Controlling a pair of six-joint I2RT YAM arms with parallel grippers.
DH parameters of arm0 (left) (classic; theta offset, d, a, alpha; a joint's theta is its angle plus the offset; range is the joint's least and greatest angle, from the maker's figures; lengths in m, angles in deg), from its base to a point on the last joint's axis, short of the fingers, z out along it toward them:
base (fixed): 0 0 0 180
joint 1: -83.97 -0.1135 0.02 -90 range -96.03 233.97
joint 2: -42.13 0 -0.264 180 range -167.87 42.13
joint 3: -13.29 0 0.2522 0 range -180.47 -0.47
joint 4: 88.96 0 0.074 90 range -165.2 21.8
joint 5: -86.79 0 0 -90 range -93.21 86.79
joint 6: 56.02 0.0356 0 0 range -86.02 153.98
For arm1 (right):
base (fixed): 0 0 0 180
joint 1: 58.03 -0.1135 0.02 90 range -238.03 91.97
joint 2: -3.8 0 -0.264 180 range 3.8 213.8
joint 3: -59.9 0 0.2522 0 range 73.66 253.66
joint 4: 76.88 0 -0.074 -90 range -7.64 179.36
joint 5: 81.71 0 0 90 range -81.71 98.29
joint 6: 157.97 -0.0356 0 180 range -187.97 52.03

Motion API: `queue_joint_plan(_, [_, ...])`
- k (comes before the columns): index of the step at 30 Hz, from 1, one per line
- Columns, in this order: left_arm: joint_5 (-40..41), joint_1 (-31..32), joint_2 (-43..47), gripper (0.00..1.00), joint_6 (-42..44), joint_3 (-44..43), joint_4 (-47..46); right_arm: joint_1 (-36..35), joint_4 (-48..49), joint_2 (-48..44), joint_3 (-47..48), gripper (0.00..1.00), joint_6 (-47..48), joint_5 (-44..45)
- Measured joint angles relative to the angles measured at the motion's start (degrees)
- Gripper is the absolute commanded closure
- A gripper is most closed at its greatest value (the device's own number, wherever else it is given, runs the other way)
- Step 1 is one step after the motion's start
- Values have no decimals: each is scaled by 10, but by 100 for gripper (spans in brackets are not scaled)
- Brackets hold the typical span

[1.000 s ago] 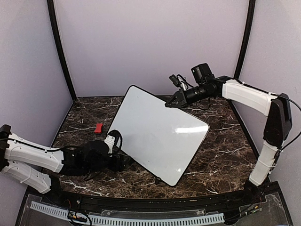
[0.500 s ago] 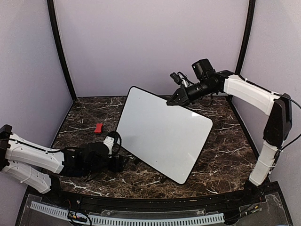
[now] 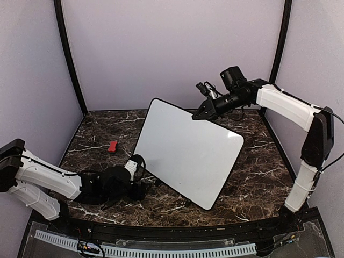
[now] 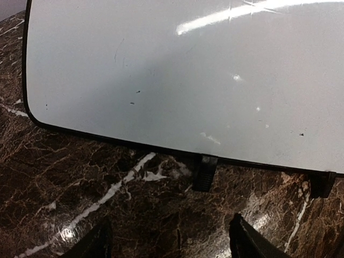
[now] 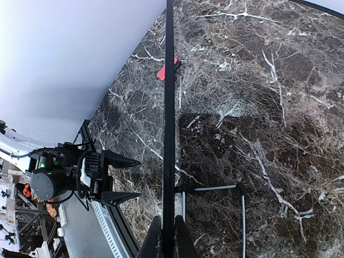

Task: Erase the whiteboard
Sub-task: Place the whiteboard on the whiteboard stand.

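Dark veined marble table (image 3: 258,177) fills the floor of a pale-walled booth in the top view, and the whiteboard (image 3: 188,150) stands tilted across its middle, far edge raised and near edge down by the marble. The right gripper (image 3: 200,114) is clamped on that raised far rim near its middle. The left gripper (image 3: 146,186) lies low just beside the board's near-left edge, touching nothing. A small red eraser (image 3: 112,145) sits well apart to the left, with bare marble around it and to the board's right. From the left wrist, the blank whiteboard (image 4: 188,75) shows its black lower rim and two small feet (image 4: 205,173), with both spread fingertips (image 4: 94,244) short of that rim and open marble between them. From the right wrist, the whiteboard (image 5: 169,107) appears edge-on as a thin black line, pinched between the right gripper (image 5: 165,236) fingers; the left gripper (image 5: 129,179) gapes beside it, and the red eraser (image 5: 164,71) lies far off.
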Motion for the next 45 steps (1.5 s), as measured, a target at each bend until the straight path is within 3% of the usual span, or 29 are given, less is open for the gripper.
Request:
queue_joint_plan(7, [1, 1, -92, 25, 33, -43, -6, 3, 0, 0, -5, 100, 0, 8])
queue_joint_plan(15, [0, 1, -138, 26, 75, -77, -28, 8, 6, -7, -20, 100, 0, 11])
queue_joint_plan(22, [-17, -8, -169, 33, 90, -94, -29, 8, 5, -8, -20, 100, 0, 11])
queue_joint_plan(26, [-33, -22, -175, 43, 97, -94, -30, 8, 4, -8, -20, 100, 1, 11])
queue_joint_plan(35, [-78, -55, -180, 46, 112, -94, -59, 8, -2, -9, -20, 100, 13, 13])
queue_joint_plan(45, [-110, -56, -192, 75, 135, -93, -89, 12, -18, -9, -11, 100, 15, 15])
